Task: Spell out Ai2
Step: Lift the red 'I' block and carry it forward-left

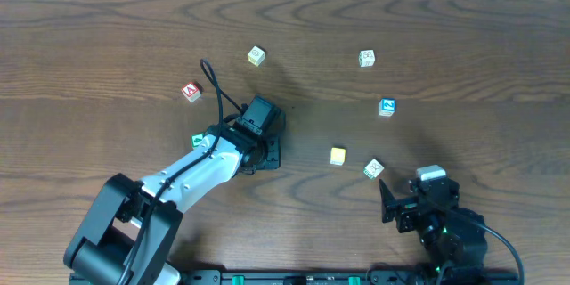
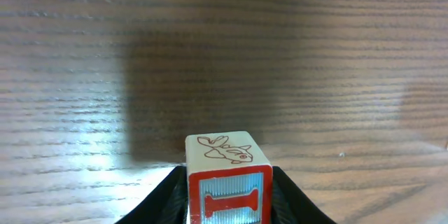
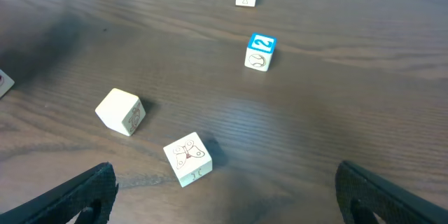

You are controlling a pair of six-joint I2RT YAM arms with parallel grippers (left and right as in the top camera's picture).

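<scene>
My left gripper point(image 2: 229, 199) is shut on a red letter I block point(image 2: 228, 185) with a fish drawing on its top face, held low over the table. In the overhead view this gripper point(image 1: 267, 141) is at the table's middle, and the block is hidden under it. A red A block point(image 1: 191, 92) lies to its upper left. A blue 2 block point(image 1: 386, 107) lies at the right and also shows in the right wrist view point(image 3: 260, 51). My right gripper point(image 1: 398, 205) point(image 3: 224, 189) is open and empty near the front right.
A cream block point(image 1: 256, 55) and a white block point(image 1: 366, 58) lie at the back. A yellow block point(image 1: 337, 156) and a butterfly block point(image 1: 374, 169) point(image 3: 187, 157) lie just ahead of the right gripper. A green block point(image 1: 197, 141) sits beside the left arm.
</scene>
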